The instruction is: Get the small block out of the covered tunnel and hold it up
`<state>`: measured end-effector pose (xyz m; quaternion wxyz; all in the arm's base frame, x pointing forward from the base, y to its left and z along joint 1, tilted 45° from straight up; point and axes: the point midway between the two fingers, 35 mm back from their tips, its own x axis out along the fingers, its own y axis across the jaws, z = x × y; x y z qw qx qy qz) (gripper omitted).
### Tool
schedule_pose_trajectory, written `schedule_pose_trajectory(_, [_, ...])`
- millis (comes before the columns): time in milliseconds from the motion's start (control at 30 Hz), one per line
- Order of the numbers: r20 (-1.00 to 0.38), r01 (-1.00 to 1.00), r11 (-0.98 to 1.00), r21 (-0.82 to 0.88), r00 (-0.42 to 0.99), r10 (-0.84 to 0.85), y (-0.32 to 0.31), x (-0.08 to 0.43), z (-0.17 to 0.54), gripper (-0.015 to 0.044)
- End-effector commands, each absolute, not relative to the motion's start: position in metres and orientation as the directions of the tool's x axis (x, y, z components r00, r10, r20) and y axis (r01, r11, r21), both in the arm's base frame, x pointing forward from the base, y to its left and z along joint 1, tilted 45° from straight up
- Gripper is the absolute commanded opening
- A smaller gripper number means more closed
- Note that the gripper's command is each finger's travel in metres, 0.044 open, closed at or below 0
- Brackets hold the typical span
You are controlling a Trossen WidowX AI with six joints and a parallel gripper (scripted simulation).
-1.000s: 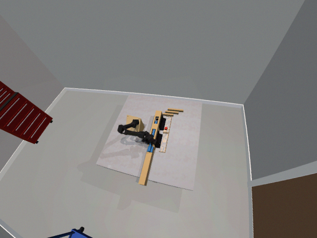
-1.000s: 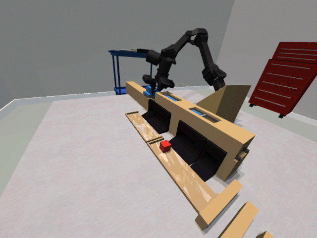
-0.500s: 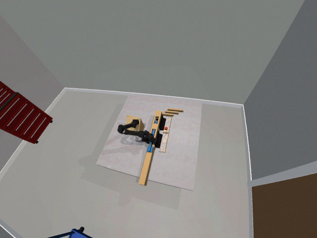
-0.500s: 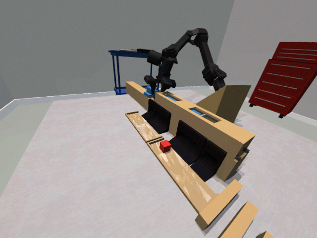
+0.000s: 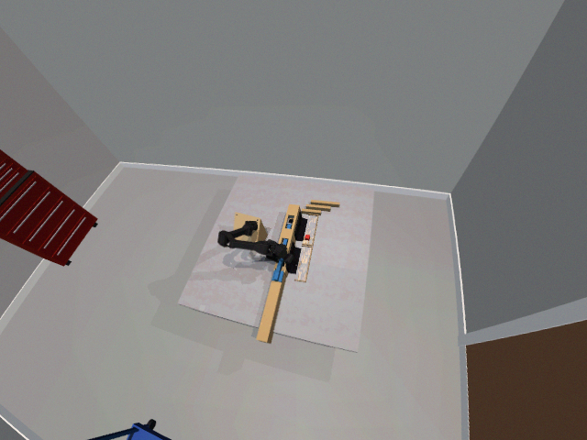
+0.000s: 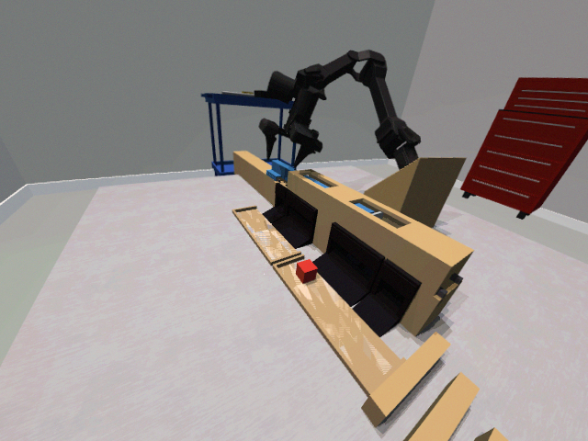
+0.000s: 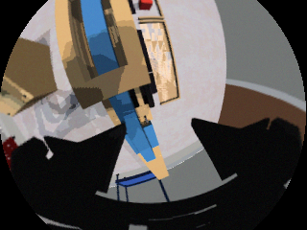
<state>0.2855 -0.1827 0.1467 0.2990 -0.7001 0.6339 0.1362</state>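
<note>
My black two-fingered gripper (image 5: 282,260) (image 6: 282,162) (image 7: 159,125) stands almost fully open and empty above the blue handle piece (image 5: 277,274) (image 6: 283,165) (image 7: 140,139), presumably finished pulling, since the small red cube (image 5: 306,236) (image 6: 306,271) (image 7: 145,4) lies outside (on the shallow tan tray (image 5: 303,272) (image 6: 327,315) (image 7: 177,79)).

Flat, muted light casts soft floor shadows; the wrist view has black, round-cut corners.

The open pincer (image 6: 283,162) (image 7: 159,125) points downward, fingers spread wide.
</note>
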Motion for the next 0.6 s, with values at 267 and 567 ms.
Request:
schedule_pose_trajectory(267, [-0.667,-0.73,0.33,-0.598,0.226,-0.71,-0.116,0.371,0.109,0.044])
schedule_pose_trajectory(567, [-0.729,-0.554,0.557,-0.618,0.138,-0.671,-0.069,0.392,0.058,0.044])
